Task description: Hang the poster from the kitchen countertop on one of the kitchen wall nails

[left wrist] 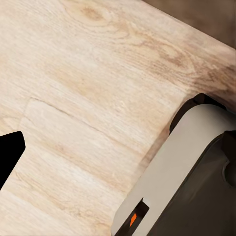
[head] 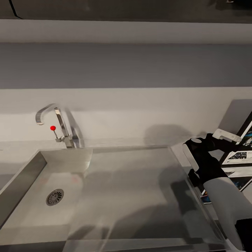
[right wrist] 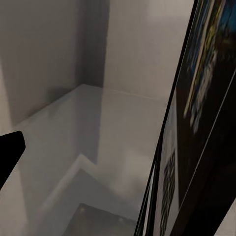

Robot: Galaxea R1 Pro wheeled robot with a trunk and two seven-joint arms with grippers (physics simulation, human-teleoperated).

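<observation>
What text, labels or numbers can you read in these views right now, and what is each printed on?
"STAR WARS": bold black block letters on the white border of the black-framed portrait poster leaning against the wall right of the steel sink; it reads upside down in the head view, and I infer it partly from its shape.
Smaller lines near that title: too blurred to read.
Print on the poster in the right wrist view: seen edge-on, unreadable.
Nothing else carries text.
</observation>
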